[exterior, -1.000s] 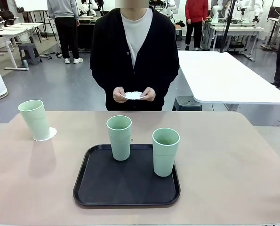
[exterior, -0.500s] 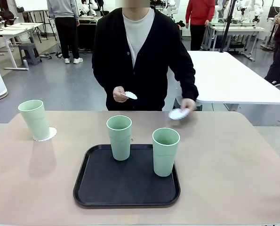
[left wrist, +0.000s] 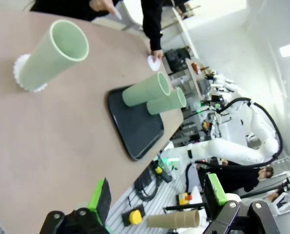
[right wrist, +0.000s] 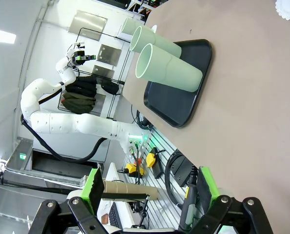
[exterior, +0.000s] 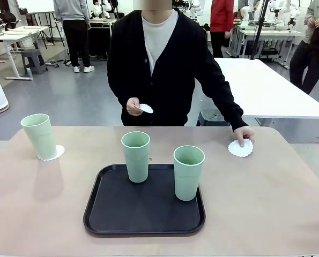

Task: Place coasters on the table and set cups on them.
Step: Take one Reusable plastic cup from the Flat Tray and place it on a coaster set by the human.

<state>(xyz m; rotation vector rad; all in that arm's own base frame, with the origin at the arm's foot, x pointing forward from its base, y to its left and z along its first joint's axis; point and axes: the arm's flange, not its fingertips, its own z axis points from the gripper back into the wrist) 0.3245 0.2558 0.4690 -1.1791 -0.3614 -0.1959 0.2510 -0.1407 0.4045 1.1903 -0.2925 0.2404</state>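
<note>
Now, coaster (exterior: pixel 240 148) flat on table (exterior: pixel 277 203), right of black tray (exterior: pixel 111 210), person's hand (exterior: pixel 245 134) on it. Nearest cup (exterior: pixel 188 172) upright on tray's right side, long axis vertical. Right gripper (right wrist: pixel 149 191) likely nearer to both, jaws apart, empty; left gripper (left wrist: pixel 157 196) same, beyond tray's left.

We find no text, label, brand, number or sign that we can read in any of these views.
</note>
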